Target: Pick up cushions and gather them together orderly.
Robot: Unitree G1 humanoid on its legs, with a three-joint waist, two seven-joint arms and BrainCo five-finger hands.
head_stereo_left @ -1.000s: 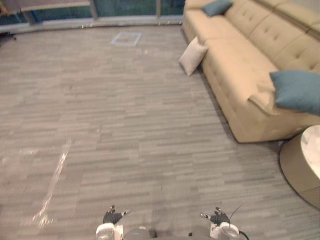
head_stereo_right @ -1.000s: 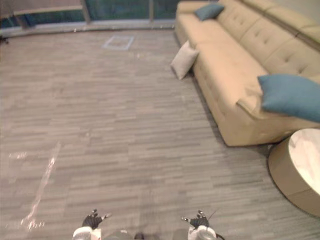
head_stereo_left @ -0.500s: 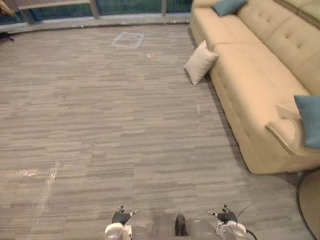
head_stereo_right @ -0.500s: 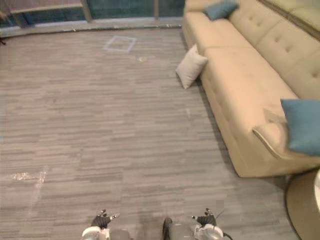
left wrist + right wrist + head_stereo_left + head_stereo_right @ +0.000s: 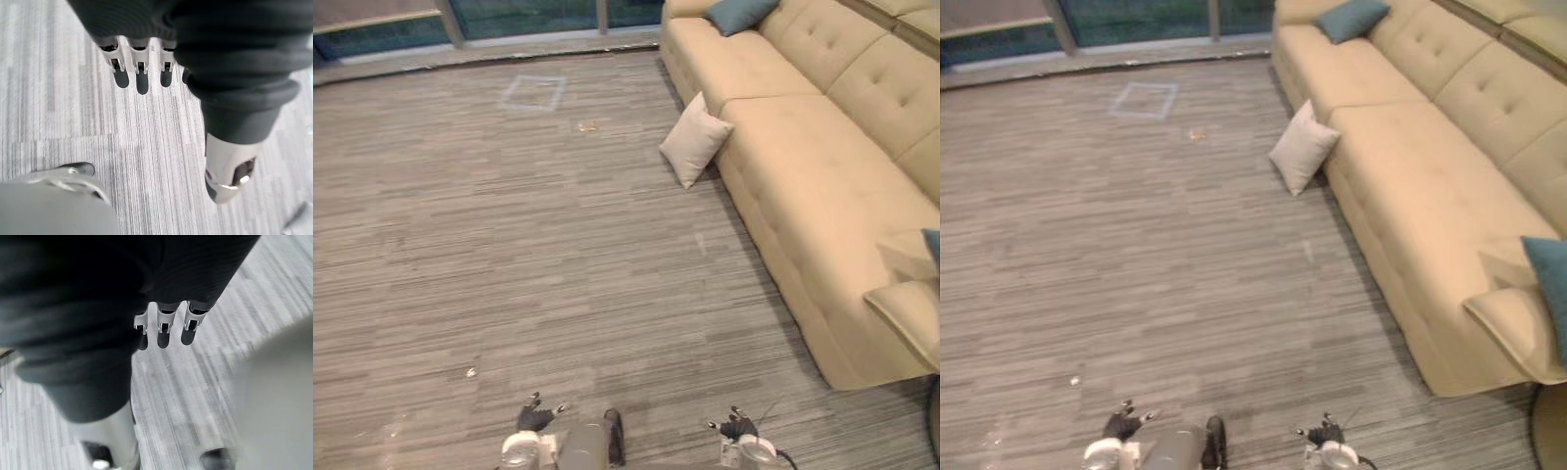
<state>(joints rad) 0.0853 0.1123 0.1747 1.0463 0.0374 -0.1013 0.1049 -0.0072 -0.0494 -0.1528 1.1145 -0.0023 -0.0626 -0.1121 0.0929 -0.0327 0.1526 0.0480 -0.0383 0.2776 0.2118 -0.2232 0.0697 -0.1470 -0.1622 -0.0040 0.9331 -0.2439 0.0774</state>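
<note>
A cream cushion (image 5: 694, 140) stands on the floor, leaning against the front of the beige sofa (image 5: 803, 166). One teal cushion (image 5: 740, 13) lies on the sofa's far end. Another teal cushion (image 5: 1552, 294) shows at the right edge, on the sofa's near armrest. My left hand (image 5: 534, 419) and my right hand (image 5: 737, 427) hang low at the bottom of the eye views, far from every cushion. In the wrist views the fingers (image 5: 139, 68) of the left and the fingers (image 5: 164, 323) of the right are straight over bare floor, holding nothing.
Grey striped carpet floor (image 5: 509, 245) stretches ahead. A pale square marking (image 5: 533, 93) and a small scrap (image 5: 586, 125) lie on it far ahead. Windows (image 5: 509, 18) line the far wall. A round table's edge (image 5: 1549, 431) sits at the bottom right.
The camera has moved forward and turned: the sofa and cream cushion sit nearer, and the near teal cushion has slid to the right edge. Both hands stay low and open.
</note>
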